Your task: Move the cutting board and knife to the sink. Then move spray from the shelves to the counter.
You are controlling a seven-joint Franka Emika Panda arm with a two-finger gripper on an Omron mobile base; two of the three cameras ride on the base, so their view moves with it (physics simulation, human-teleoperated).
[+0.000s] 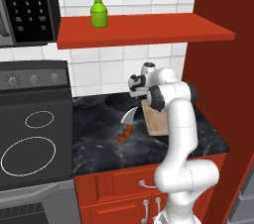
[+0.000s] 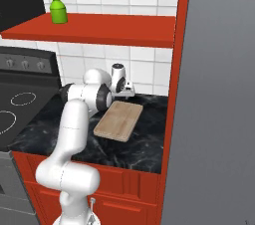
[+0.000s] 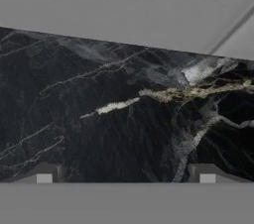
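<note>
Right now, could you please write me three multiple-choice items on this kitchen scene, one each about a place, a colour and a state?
1. Where does the spray bottle stand?
A. on the red shelf
B. on the stove
C. on the counter

2. What colour is the knife's handle?
A. blue
B. reddish-brown
C. white

3. How does the claw stand?
A. shut on the knife
B. shut on the board
C. open, holding nothing

Answers: 1 A, the bottle sits on the shelf against the tiled wall. 2 B, the handle lies reddish-brown on the black counter beside the cutting board. 3 C, the hand view shows both fingertips wide apart with bare counter between them.
</note>
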